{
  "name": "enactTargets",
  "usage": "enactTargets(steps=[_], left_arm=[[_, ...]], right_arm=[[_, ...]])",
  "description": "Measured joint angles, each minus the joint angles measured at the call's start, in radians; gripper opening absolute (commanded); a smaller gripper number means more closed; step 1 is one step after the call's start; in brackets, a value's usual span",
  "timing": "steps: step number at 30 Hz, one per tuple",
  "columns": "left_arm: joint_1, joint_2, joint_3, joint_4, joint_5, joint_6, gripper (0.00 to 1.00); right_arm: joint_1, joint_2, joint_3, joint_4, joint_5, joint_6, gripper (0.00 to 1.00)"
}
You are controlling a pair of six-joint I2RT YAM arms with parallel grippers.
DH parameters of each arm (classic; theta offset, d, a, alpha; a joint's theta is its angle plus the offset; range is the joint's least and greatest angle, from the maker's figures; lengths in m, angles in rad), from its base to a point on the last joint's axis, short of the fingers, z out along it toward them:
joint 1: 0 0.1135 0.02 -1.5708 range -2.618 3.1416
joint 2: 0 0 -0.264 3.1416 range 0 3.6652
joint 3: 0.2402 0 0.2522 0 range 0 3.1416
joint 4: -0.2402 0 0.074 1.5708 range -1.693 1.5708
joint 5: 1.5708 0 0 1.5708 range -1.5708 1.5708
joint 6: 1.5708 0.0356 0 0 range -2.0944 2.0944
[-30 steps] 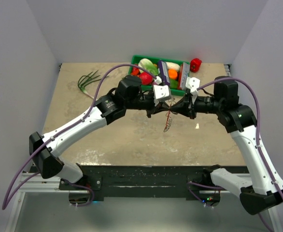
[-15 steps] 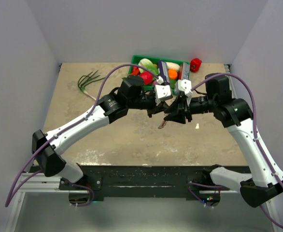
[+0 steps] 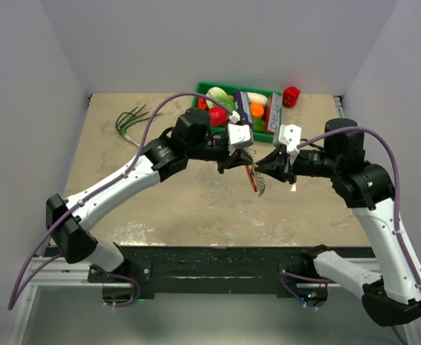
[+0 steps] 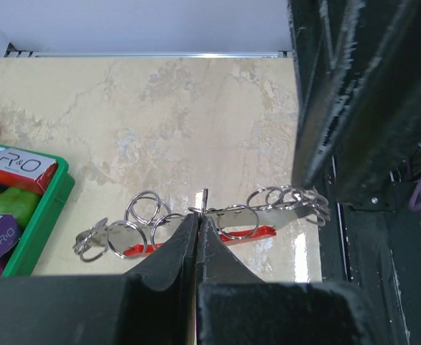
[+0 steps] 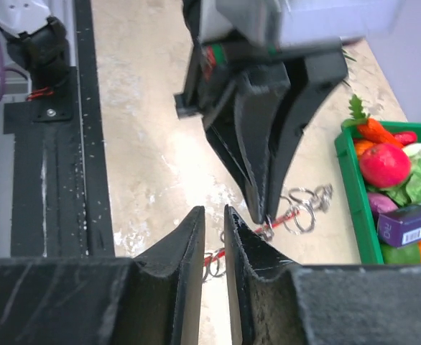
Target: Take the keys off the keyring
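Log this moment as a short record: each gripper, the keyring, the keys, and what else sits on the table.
left gripper: shut on the keyring, holding it above the table
right gripper: jaws slightly apart, tips close to the bunch, no grip visible
keys: none visible on the rings
red tag: hanging with the bunch
tray: green, filled with toy food, at the far edge
pepper: red, just right of the tray

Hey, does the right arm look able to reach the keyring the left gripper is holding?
Probably yes: the right gripper sits right beside the keyring hanging from the shut left gripper, nothing between.
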Motion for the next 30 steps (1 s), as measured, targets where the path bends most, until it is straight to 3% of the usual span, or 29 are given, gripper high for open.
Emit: enactTargets(steps=[13,22,30], left_arm=[[0.026,-0.056,-0.01,0.007,0.106,0.003,0.0],[0.038,-0.069,-0.037,0.005,0.156,0.003,0.0],[0.038,-0.076,-0.038,0.006,0.179,0.003,0.0]], right_arm=[[-0.013,0.024,-0.093,0.05,0.053,-0.018,0.26],[-0.108,0.002,-0.1,0.078,-0.032,-0.026,0.29],[-0.118,0.019,-0.1,0.112,-0.106,-0.026,0.32]])
